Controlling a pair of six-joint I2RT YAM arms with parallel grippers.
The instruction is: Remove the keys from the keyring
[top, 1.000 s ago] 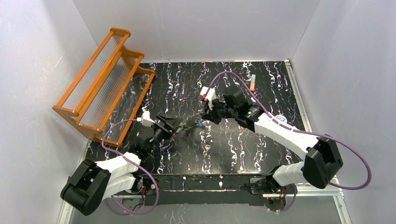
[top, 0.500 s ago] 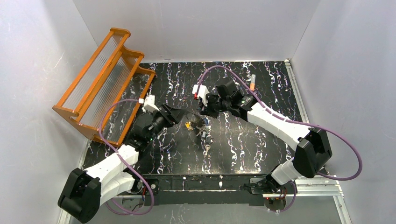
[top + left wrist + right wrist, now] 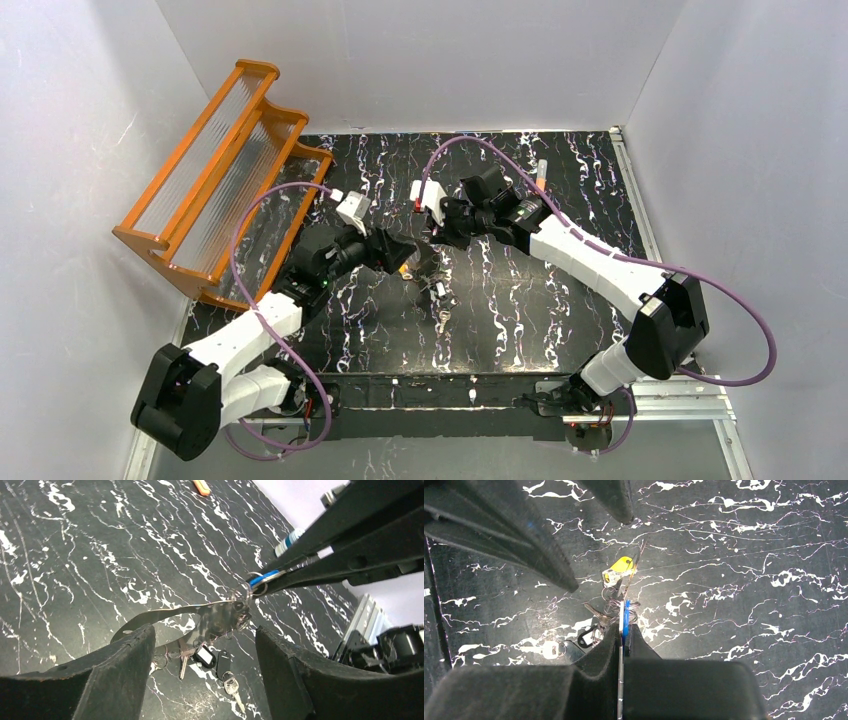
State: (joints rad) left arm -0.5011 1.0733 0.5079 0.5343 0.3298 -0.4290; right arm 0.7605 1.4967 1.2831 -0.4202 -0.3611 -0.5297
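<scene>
The grey keyring (image 3: 165,614) hangs as a flat loop just above the table, one end gathered in a bunch of small rings (image 3: 235,611). My right gripper (image 3: 623,628) is shut on a blue-headed key (image 3: 624,616) at that bunch, also shown as the blue-headed key (image 3: 263,578). My left gripper (image 3: 202,636) is open, its fingers (image 3: 115,665) straddling the loop without touching it. A yellow-headed key (image 3: 620,569) dangles from the bunch. A brass key (image 3: 183,661), two black tags (image 3: 206,656) and a silver key (image 3: 233,687) rest on the table below. From above, the left gripper (image 3: 407,258) and right gripper (image 3: 437,240) nearly meet.
An orange rack (image 3: 225,175) stands at the back left. A small orange-and-white tube (image 3: 541,176) lies at the back right. A blue-and-white object (image 3: 289,542) sits beyond the right fingers. One loose key (image 3: 443,320) lies nearer the arm bases.
My left gripper has swung right and forward until it straddles the keyring. The right gripper, still shut, has drawn slightly left and back.
</scene>
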